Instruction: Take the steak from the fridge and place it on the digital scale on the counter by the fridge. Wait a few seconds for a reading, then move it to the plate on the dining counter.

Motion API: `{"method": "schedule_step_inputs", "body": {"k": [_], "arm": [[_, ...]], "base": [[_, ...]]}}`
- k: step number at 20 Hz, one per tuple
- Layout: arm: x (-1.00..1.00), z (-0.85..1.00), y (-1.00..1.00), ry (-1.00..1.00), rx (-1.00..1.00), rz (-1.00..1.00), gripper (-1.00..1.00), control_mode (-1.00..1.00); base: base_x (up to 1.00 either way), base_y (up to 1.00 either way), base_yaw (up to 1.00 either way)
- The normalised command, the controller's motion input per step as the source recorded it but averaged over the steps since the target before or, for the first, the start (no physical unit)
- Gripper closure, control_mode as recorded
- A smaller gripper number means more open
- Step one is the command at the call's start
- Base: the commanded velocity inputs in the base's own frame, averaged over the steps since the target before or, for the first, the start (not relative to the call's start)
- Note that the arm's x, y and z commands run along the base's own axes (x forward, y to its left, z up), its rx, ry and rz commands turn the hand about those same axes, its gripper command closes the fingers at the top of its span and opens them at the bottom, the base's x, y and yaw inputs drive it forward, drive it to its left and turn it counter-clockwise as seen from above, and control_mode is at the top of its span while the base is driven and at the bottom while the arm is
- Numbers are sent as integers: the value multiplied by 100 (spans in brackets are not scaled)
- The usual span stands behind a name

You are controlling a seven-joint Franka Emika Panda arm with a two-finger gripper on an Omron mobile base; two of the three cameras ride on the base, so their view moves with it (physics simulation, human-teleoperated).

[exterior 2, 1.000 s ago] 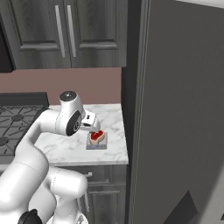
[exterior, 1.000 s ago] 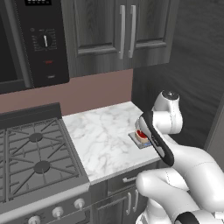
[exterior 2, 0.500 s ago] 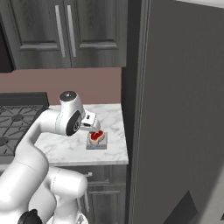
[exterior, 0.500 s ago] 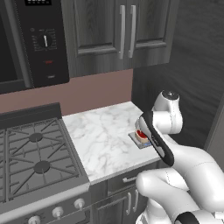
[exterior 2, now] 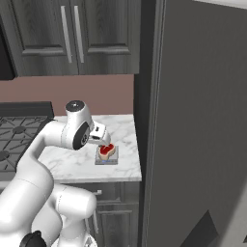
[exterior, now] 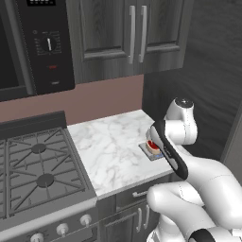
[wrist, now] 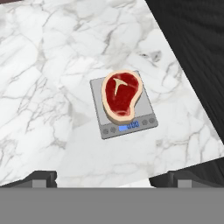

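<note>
The steak (wrist: pixel 121 95), red with a tan fatty rim, lies flat on the digital scale (wrist: pixel 142 110), whose small blue display faces the camera. The scale sits on the narrow marble counter (wrist: pixel 43 65) near its right end, beside the fridge (exterior 2: pixel 193 120), whose door is shut. My gripper (wrist: pixel 114 178) hovers above the steak, open, with both fingertips wide apart and nothing between them. From the right base view the hand (exterior 2: pixel 99 134) hangs just over the steak (exterior 2: pixel 107 150) and scale (exterior 2: pixel 106 160). In the left base view my forearm partly covers the steak (exterior: pixel 152 145).
A gas stove (exterior: pixel 38 165) borders the counter (exterior: pixel 113 146) on the left. A black microwave (exterior: pixel 42 42) and dark cupboards (exterior: pixel 137 33) hang above. The counter's front edge (exterior 2: pixel 87 179) drops to drawers with silver handles.
</note>
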Motion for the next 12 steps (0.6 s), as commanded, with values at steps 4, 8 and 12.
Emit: {"method": "schedule_step_inputs", "body": {"k": [4, 8, 12], "arm": [[0, 0, 0, 0, 0, 0, -100, -100], [0, 0, 0, 0, 0, 0, -100, -100], [0, 0, 0, 0, 0, 0, -100, -100]], "base": [[0, 0, 0], [0, 0, 0], [0, 0, 0]]}}
